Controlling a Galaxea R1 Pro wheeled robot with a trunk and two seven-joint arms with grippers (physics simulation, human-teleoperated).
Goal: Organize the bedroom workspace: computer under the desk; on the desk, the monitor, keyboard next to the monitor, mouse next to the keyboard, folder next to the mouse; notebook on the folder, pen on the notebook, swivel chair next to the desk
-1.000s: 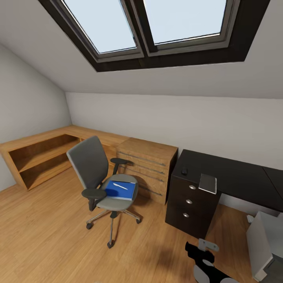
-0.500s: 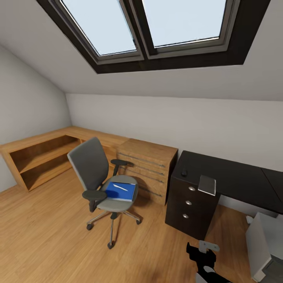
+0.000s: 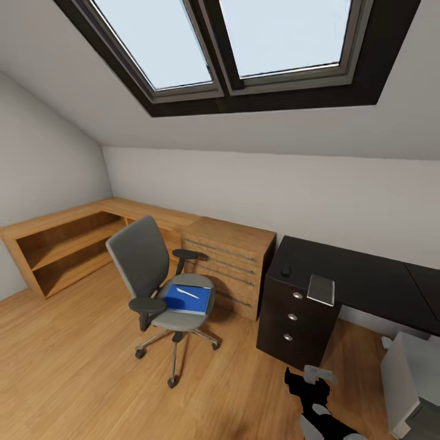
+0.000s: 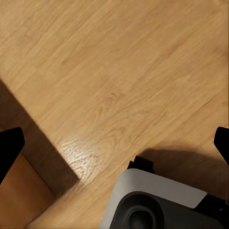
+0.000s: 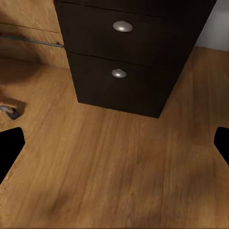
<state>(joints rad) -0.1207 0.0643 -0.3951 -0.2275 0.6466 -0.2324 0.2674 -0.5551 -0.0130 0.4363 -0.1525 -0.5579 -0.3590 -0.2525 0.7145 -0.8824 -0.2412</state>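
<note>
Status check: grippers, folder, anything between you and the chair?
Both grippers open, empty, over bare floor. Folder on swivel chair seat, pen on it. Notebook and mouse on desk. Open floor to chair.

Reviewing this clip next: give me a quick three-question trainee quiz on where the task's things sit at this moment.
1. True or false: the folder lies on the seat of the swivel chair.
2. What slim pale thing lies on top of the folder?
3. Which sits nearer the desk's chair-side end: A) the mouse, or B) the notebook?

Key
1. True.
2. The pen.
3. A, the mouse; the notebook lies beside it at the front edge, above the black drawer unit.
</note>
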